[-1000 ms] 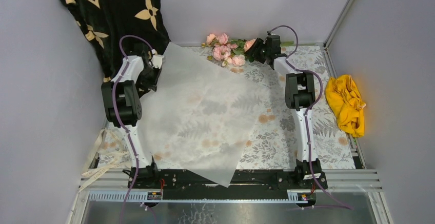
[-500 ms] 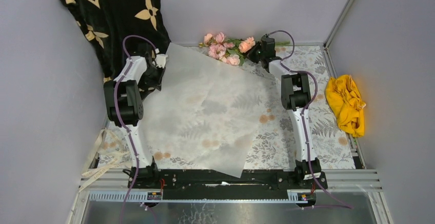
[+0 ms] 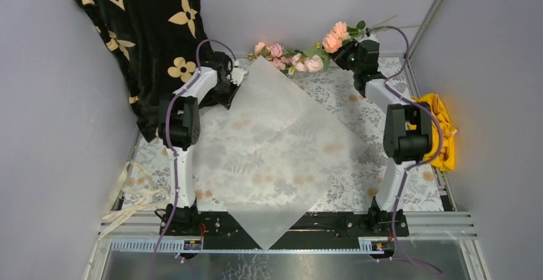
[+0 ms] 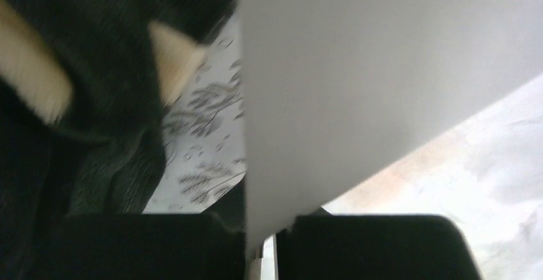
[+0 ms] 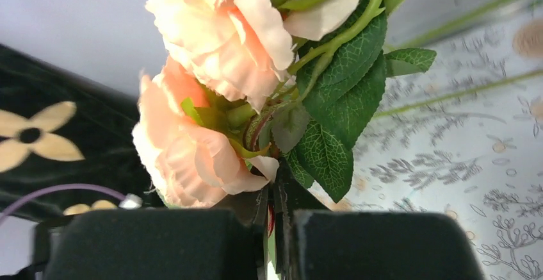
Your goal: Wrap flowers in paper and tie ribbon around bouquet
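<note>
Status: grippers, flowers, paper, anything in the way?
Left gripper shut on paper corner. Right gripper shut on flowers, held above back edge. Black cloth beside left gripper; ribbon untouched, far left.

1. The cell is closed in by three plain, pale lilac-grey walls: back wall (image 3: pixel 288 4), left wall (image 3: pixel 45 132), right wall (image 3: pixel 499 100).
2. A black cloth (image 3: pixel 141 17) printed with cream flower shapes is draped in the far-left corner and hangs down to the table's left edge.
3. The table is covered by a grey leaf-patterned tablecloth (image 3: pixel 349 190), dotted with rust-brown spots.
4. An aluminium post (image 3: pixel 430 12) is set in the far-right corner.
5. Aluminium rails (image 3: pixel 442 223) are laid along the near edge.
6. A crumpled yellow cloth (image 3: pixel 446 142) is left at the table's right edge, beside the right wall.
7. A reflective metal sheet (image 3: pixel 288 267) is fitted in front of the rails.
8. Light is even and diffuse, and only soft shadows are cast.
</note>
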Controlling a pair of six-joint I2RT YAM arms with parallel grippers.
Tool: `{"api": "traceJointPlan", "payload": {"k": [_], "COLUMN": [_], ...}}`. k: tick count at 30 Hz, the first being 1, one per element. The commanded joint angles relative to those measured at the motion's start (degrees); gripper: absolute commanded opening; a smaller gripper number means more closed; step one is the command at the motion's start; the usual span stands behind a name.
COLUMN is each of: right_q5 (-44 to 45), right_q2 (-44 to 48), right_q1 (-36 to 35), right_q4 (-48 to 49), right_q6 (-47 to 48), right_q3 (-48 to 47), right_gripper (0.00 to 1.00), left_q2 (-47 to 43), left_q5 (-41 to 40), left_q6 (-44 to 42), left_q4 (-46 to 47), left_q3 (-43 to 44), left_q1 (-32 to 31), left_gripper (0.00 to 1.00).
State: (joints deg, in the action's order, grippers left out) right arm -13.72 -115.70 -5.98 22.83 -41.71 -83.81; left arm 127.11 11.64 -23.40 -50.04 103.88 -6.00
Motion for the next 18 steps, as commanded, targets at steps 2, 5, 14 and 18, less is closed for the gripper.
{"api": "traceJointPlan", "payload": {"k": [2, 5, 14, 18], "right_q5": [3.0, 3.7, 6.0, 5.2], "right_q2": [12.2, 15.4, 21.7, 23.6], "right_q1": [-0.5, -0.5, -3.2, -5.3], "right_q4": [9.7, 13.3, 21.6, 21.6], "right_q6": [-0.4, -3.7, -11.5, -12.0], "right_q3": [7.1, 11.0, 21.8, 24.2], "right_gripper": [0.0, 0.0, 0.0, 0.0], "left_q2": [-0.3, -2.3, -9.6, -12.7], "left_q5": [-0.1, 1.3, 23.4, 26.3], "left_q6": [-3.2, -3.6, -3.9, 3.5], "left_q4": [0.2, -1.8, -12.2, -0.1], "left_q3": [5.0, 7.9, 20.3, 14.4], "left_q1": [-2.7, -2.9, -10.5, -18.5], "left_gripper": [0.47, 0.91, 0.99, 0.99]}}
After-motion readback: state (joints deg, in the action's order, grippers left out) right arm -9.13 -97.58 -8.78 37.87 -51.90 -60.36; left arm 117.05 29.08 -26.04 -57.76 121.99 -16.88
